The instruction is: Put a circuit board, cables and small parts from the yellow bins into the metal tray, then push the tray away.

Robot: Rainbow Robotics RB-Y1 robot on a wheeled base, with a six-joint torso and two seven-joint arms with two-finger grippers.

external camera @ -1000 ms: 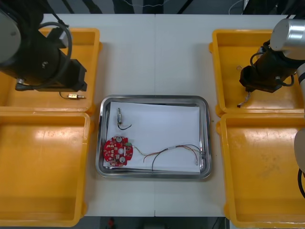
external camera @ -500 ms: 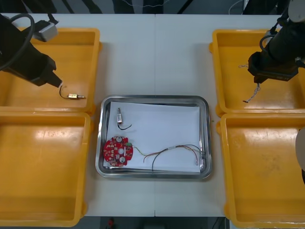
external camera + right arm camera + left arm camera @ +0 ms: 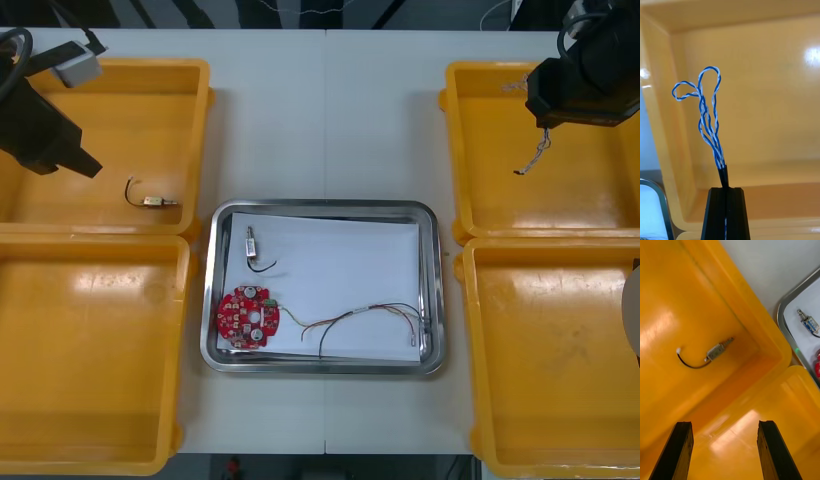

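The metal tray (image 3: 325,205) is free in its far-right part; the circuit board (image 3: 247,317), small metal part (image 3: 250,240) and red and yellow cable (image 3: 345,317) take its left and near sides. Yellow bins (image 3: 200,130) wall it on both sides. Beyond and right of it, the right pincer (image 3: 543,125) grips the blue and white cable (image 3: 720,161) aloft.

No text, label or number is readable anywhere.
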